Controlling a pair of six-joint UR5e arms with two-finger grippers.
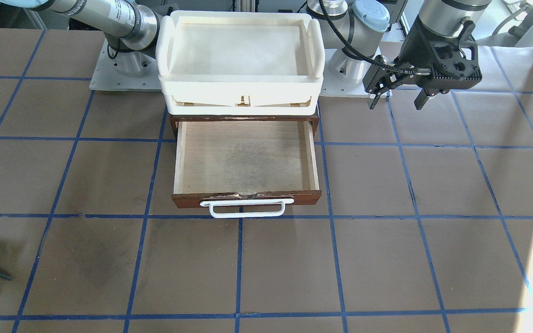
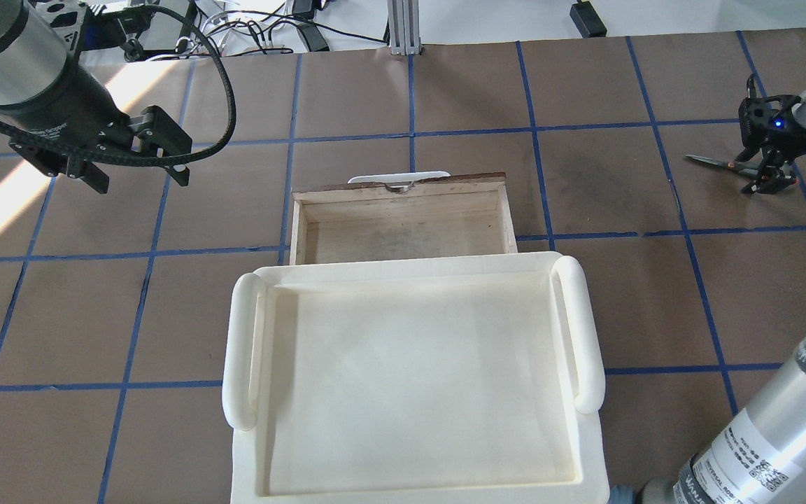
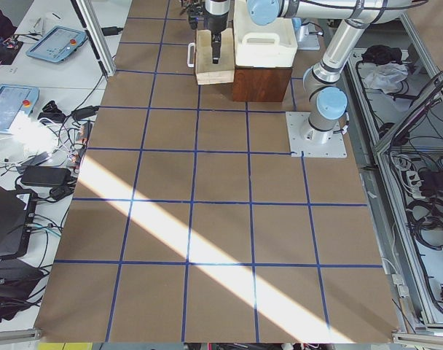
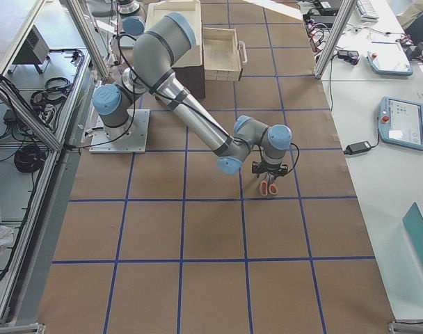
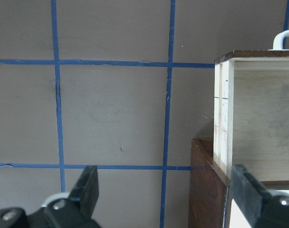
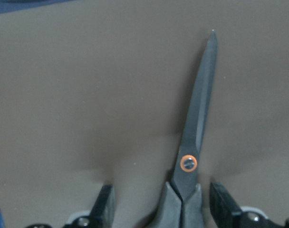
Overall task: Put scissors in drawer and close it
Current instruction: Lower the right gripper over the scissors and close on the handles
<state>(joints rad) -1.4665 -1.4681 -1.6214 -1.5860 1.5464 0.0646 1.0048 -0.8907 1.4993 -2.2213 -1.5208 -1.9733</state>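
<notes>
The scissors (image 2: 716,162) lie flat on the table at the far right, dark blades towards the drawer. They also show in the right wrist view (image 6: 197,133), with the pivot ring visible. My right gripper (image 2: 758,171) is down over their handle end, open, one finger (image 6: 105,203) on each side of the neck with gaps. The drawer (image 1: 245,157) is pulled out and empty, its white handle (image 1: 247,208) in front. My left gripper (image 1: 396,97) hangs open and empty beside the cabinet, above the table.
A cream-white plastic tray (image 1: 310,51) sits on top of the dark wooden cabinet (image 5: 206,190) that holds the drawer. The table is brown paper with a blue tape grid. Both arm bases (image 1: 127,69) stand behind the cabinet.
</notes>
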